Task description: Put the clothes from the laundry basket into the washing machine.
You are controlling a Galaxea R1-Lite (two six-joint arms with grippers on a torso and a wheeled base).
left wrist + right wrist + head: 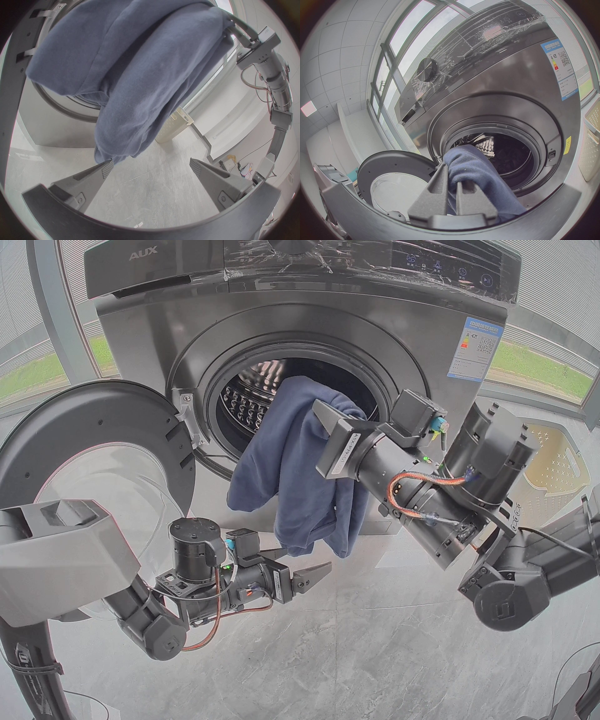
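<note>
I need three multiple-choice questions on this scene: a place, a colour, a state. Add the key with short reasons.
1. Where is the blue garment? A) on the floor B) in the right gripper, at the washing machine's opening C) atop the machine
2. The laundry basket's colour? A) red B) black C) cream
3. The left gripper is: A) open, empty B) shut on cloth C) shut on the door
Key: B, fingers pinch the cloth; C, its wall looks cream; A, fingers stand apart, nothing between.
</note>
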